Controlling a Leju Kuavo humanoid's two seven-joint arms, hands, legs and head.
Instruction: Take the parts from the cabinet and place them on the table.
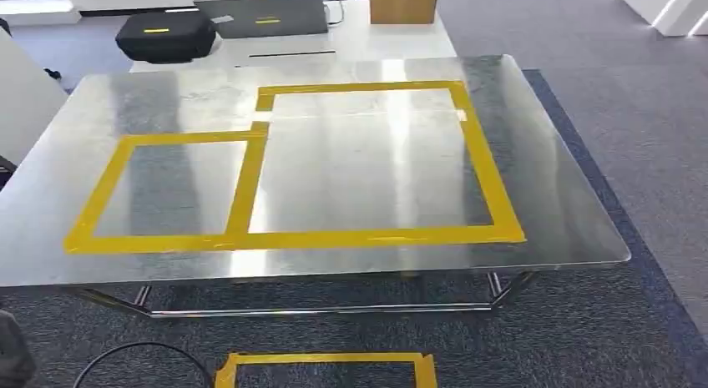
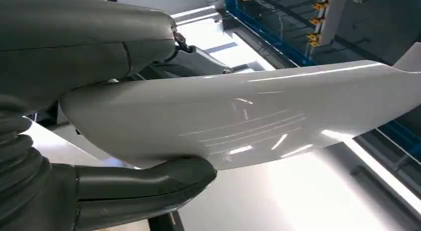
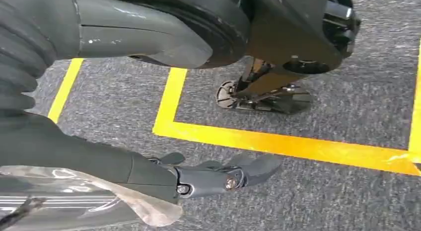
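Left wrist view, white part [image 2: 238, 121] between fingers [image 2: 149, 184]

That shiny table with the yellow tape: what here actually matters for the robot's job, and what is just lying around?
Part of the job:
- metal table with yellow taped boxes
- glossy white part held in the left hand

Just lying about:
- black bag
- grey laptop
- cardboard box

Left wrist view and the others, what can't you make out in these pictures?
- Left wrist view: the white part runs off the frame's edge; its far end is cut off. The left hand grips it.
- Right wrist view: the right hand is empty; beside it is a pale part, cut off at the edge.
- Head view: the box behind the table is cropped.
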